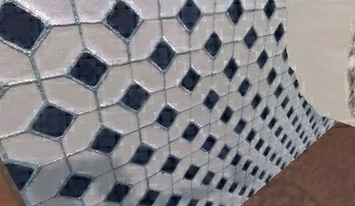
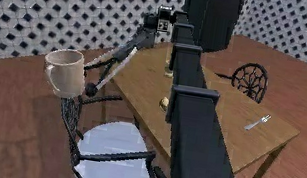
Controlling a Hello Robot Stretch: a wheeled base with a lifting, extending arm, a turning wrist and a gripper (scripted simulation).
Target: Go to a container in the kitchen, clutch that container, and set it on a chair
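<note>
A pale mug with a handle hangs in the air at the far end of my gripper, clear of floor and furniture, so the gripper holds it. The dark arm rises from the bottom edge of the arm side view. Just below and to the right of the mug stands a dark-framed chair with a white round seat; its back is directly under the mug.
A wooden table stands behind the chair, with a small yellowish thing and a utensil on it. A second dark chair is at its far side. A tiled wall stands close ahead; wooden floor lies at the lower right.
</note>
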